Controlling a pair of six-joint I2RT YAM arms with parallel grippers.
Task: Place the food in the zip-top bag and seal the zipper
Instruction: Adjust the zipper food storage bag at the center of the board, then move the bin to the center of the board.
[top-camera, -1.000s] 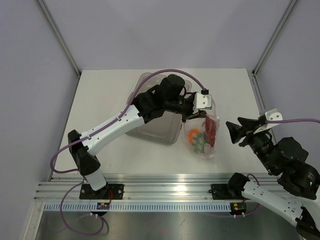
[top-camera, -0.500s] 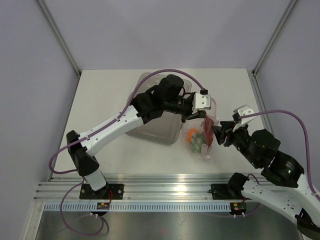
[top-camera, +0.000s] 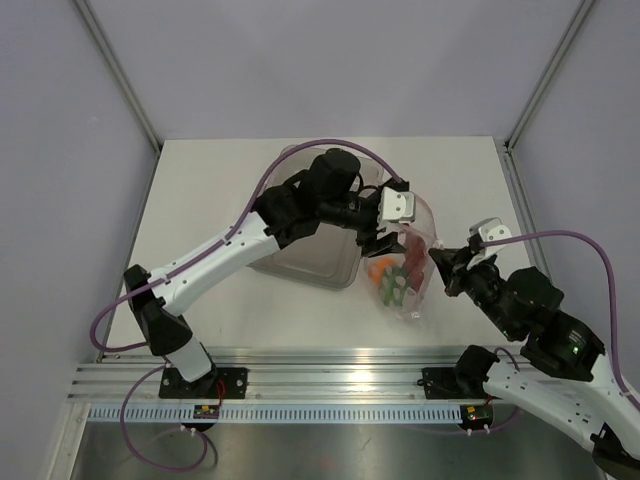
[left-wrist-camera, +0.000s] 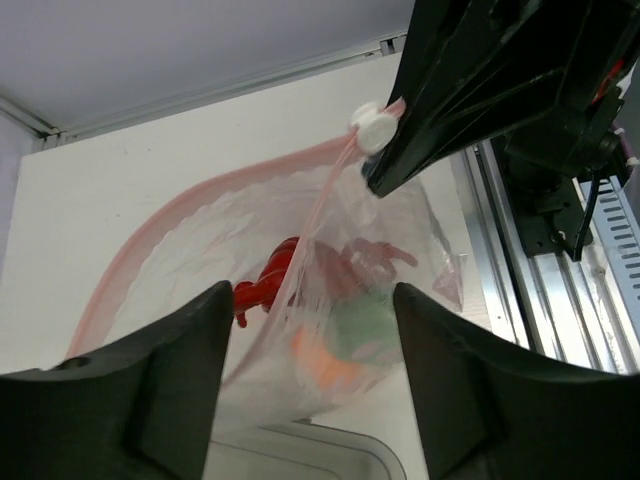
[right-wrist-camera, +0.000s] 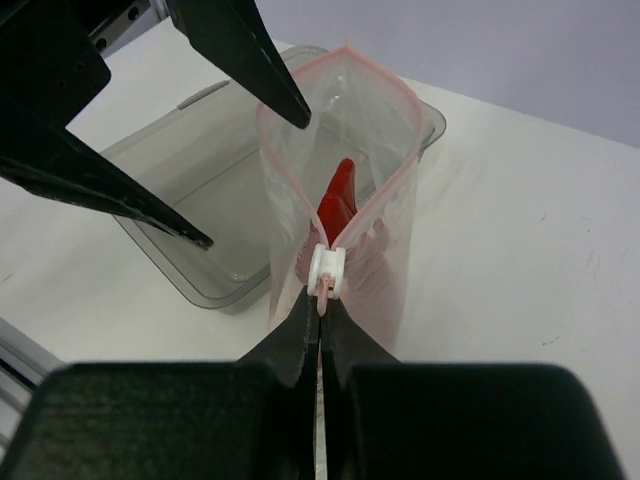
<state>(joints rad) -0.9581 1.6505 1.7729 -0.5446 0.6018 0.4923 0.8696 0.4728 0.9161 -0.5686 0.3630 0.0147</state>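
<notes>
1. Top external view: since a second ago the right gripper (top-camera: 434, 260) has been swinging in from the table's right edge to the zip-top bag (top-camera: 410, 295). Its jaws, open then, are now pinching shut at the bag's near-right end. The left gripper (top-camera: 385, 240) has been letting go of the bag's far rim and is spreading its jaws.
2. In the same view the bag is standing right of the table's centre, toward the near edge, just beside the clear tray (top-camera: 300, 255). The lobster (top-camera: 414, 257), the orange fruit (top-camera: 381, 268) and the green pepper (top-camera: 397, 287) are all showing through the plastic. The filling looks done, with only the sealing remaining.
3. Left wrist view: the left jaws are standing wide apart, hanging over the bag's mouth and gripping nothing. Whether a finger is brushing the plastic I cannot tell.
4. Also here, the zipper (left-wrist-camera: 200, 197) is gaping in a broad pink loop. The white slider (left-wrist-camera: 375, 125) is sitting at the loop's far end, where the right gripper's dark tips are meeting it.
5. Right wrist view: the right jaws are pressing fully closed on the zipper just under the slider. Beyond them the mouth is yawning open, with the lobster poking up inside.
6. Judging from this, the slider is still needing to travel the whole length of the mouth before the bag is sealed.
</notes>
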